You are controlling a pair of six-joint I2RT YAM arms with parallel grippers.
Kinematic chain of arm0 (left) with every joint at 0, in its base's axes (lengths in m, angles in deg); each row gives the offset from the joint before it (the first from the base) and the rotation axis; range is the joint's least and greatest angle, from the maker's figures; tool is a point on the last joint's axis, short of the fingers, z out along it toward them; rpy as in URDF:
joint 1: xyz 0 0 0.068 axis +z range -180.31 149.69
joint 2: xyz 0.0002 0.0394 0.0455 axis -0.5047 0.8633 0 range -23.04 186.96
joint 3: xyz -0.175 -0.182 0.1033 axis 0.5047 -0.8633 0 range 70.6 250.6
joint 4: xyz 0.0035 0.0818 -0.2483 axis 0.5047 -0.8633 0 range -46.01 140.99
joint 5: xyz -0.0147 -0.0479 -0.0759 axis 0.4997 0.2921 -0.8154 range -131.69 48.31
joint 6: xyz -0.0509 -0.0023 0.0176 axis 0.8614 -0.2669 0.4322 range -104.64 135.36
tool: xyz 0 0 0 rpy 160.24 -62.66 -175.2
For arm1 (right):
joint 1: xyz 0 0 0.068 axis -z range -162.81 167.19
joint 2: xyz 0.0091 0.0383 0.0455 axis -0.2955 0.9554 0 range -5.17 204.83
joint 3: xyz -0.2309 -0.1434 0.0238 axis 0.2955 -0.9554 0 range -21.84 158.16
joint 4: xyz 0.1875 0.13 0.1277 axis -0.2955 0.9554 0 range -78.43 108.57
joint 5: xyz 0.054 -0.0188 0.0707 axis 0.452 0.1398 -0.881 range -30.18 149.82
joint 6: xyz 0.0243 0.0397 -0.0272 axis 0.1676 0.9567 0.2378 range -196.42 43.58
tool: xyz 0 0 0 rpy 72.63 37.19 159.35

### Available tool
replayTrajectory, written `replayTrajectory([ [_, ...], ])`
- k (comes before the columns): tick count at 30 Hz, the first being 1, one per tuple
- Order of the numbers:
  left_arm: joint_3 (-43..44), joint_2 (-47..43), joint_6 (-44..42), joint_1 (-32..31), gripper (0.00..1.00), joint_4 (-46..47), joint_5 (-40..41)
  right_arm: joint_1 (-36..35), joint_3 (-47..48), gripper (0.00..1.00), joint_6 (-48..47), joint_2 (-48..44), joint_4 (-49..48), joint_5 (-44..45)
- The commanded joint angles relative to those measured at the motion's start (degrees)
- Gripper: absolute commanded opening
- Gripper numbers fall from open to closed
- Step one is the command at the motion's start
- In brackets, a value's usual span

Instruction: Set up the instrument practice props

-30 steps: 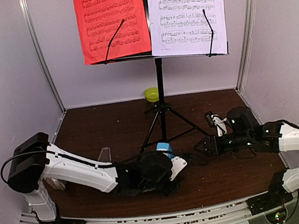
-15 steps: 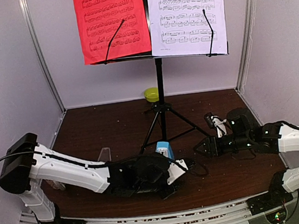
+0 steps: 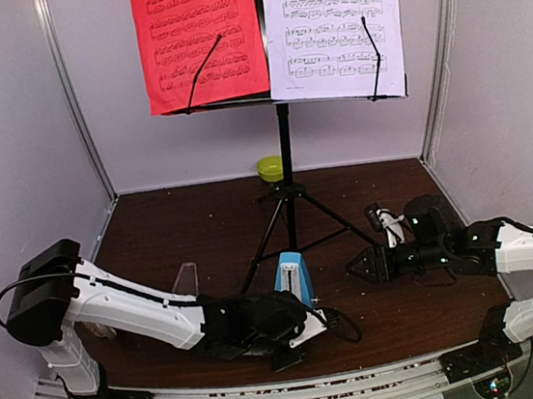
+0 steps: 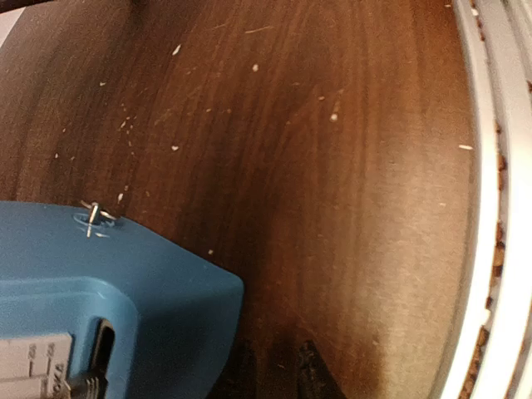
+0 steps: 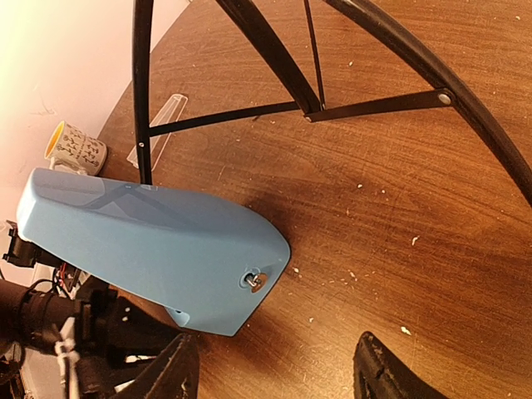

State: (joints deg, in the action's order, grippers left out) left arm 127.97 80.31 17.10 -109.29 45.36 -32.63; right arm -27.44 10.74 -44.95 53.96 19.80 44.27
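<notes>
Small blue pyramid metronome (image 3: 292,280) stands on the desk (image 3: 181,220), just ahead of the wide-spread right end effector (image 5: 274,356). The left end effector is slightly spread.

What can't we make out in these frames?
- Left claw: full finger length unclear; left wrist view's bottom edge crops the fingers, its own wrist covers it from above.
- Metronome dial: cropped by the same edge.
- Red sheet and white sheet: tops cut off by top view's upper edge.

I can read only staff notation on the red sheet (image 3: 199,42) and white sheet (image 3: 333,26); the metronome (image 4: 108,291) scale print is too blurred.
</notes>
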Motion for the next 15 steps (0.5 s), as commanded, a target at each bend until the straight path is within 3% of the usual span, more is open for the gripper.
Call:
replayTrajectory([
  [1, 4.97, 3.51, 0.76, 2.82, 0.19, -0.49, 4.2, 0.18, 0.2, 0.64, -0.25, -0.76, -0.06, -0.2],
  [6, 8.69, 5.05, -0.47, 4.36, 0.18, -0.69, 6.56, 0.23, 0.43, 0.66, -0.39, -1.12, 0.34, 0.04],
  [9, 7.24, 2.7, -2.05, 4.05, 0.22, 1.09, 3.8, 0.2, 0.51, 0.7, -0.43, -1.22, 0.07, 0.2],
  [15, -2.02, -8.56, -2.39, 1.35, 0.4, 9.32, -2.43, -0.13, 1.01, 0.79, -1.31, -1.04, -2.41, -0.09],
])
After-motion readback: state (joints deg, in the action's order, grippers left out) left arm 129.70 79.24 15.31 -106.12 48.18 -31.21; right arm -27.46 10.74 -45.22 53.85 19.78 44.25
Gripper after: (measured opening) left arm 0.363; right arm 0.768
